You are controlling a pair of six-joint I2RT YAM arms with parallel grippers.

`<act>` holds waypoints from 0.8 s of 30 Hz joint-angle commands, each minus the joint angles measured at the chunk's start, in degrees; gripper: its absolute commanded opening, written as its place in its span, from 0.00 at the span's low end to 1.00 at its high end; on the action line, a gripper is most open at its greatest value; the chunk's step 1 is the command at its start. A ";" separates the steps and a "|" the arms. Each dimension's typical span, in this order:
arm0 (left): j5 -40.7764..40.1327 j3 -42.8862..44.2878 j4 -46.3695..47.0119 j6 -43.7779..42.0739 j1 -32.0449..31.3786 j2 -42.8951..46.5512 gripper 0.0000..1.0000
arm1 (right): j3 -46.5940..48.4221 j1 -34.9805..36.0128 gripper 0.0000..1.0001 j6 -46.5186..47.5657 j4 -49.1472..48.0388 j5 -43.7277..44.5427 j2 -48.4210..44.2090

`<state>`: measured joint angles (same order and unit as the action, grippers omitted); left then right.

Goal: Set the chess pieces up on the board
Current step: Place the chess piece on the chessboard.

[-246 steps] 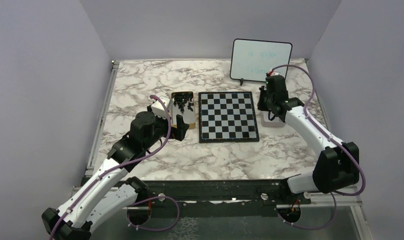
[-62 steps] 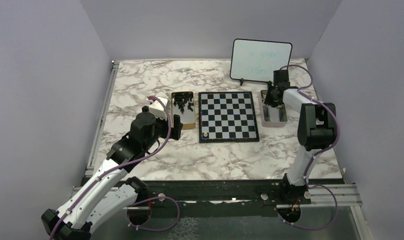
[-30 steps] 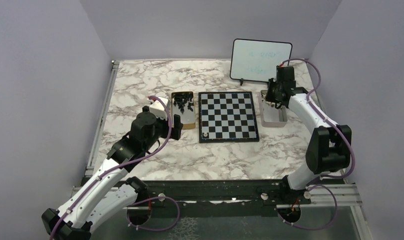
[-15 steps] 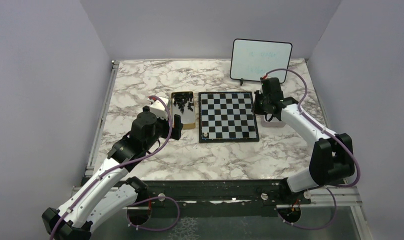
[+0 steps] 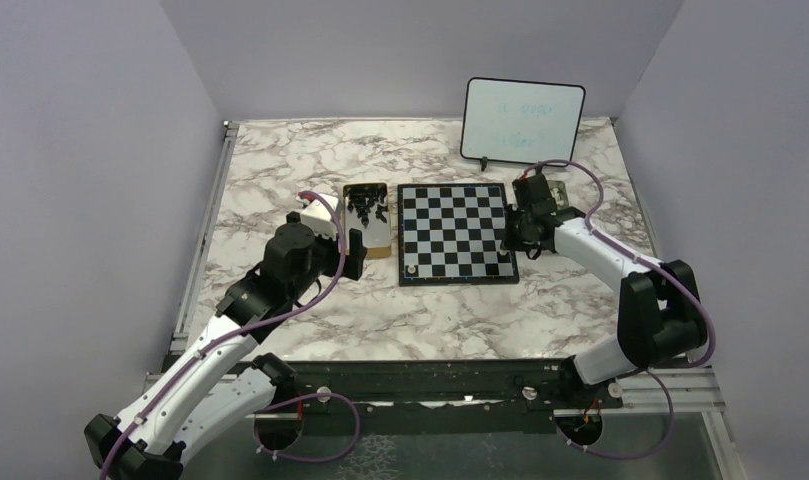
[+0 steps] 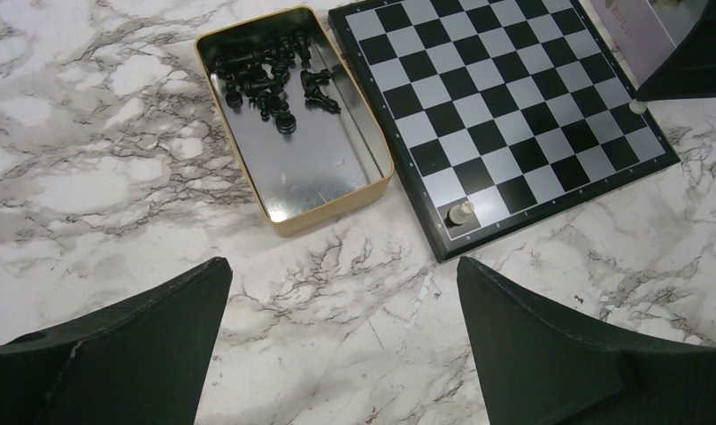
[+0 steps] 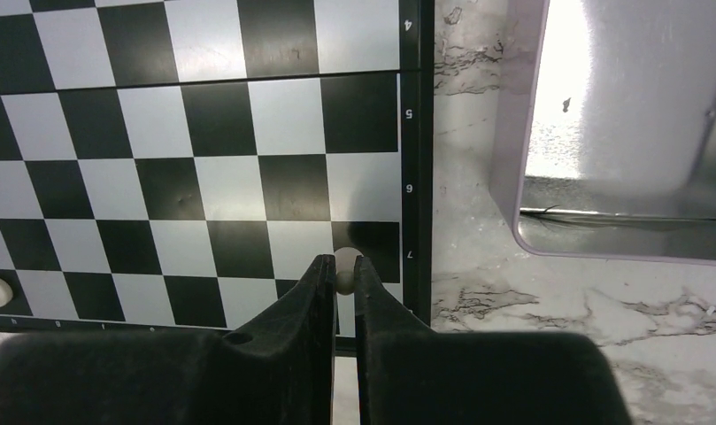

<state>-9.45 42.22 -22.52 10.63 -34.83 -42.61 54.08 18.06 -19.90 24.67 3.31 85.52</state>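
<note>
From above, the chessboard (image 5: 455, 232) lies mid marble tabletop (image 5: 310, 160), and a whiteboard (image 5: 522, 120) stands near the far right corner. Just beside the board's left edge, a gold tin (image 5: 381, 243) holds black chess pieces (image 5: 365, 205) heaped at its far end. The right gripper (image 5: 508, 248) is at the board's near right corner.

In the left wrist view, the left gripper (image 6: 343, 266) is spread wide and grasps nothing. A lone cream-white piece (image 6: 460, 212) stands on the board's near left corner square.

In the right wrist view, the right gripper is clenched on a second cream-white piece (image 7: 344, 258) at a black square by the board's right edge. A lilac tray (image 7: 513, 133) sits just beside that edge, its shiny metal floor showing.
</note>
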 commanded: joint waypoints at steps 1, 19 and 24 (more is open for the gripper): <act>0.39 -0.52 1.17 -0.09 0.29 -0.10 0.99 | -0.44 1.17 0.14 -1.23 1.29 0.64 1.61; 0.40 -0.56 1.08 -0.09 0.29 0.46 0.99 | -0.24 1.76 0.14 -1.63 2.97 3.98 4.87; 0.40 -0.56 1.08 -0.01 0.29 0.58 0.99 | 0.04 1.81 0.14 -1.59 3.16 5.22 4.70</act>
<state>-9.43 42.19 -22.50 10.61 -34.83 -42.74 53.93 19.57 -21.02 26.02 5.41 88.99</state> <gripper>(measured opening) 0.990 0.147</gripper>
